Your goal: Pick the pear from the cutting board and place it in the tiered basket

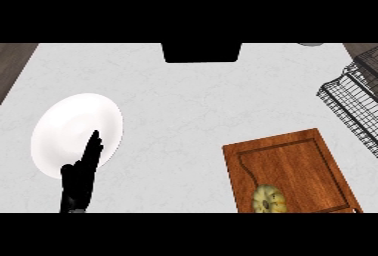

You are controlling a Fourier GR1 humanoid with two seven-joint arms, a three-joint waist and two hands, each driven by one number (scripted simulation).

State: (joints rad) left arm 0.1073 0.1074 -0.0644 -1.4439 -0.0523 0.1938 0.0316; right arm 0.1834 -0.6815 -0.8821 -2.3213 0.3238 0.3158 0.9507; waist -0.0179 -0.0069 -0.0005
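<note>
A yellow-green pear (268, 198) lies on the brown wooden cutting board (295, 155), near the board's front edge at the lower right. The black wire tiered basket (353, 102) stands at the right edge of the counter, beyond the board. My left hand (80, 177) shows at the lower left with its fingers straight and pointing up, resting over the near edge of a white plate; it holds nothing. My right hand does not show anywhere in the head view.
A white plate (74, 130) sits on the pale marbled counter at the left. A black box-like object (201, 51) stands at the back centre. Dark wood floor shows past the counter's back corners.
</note>
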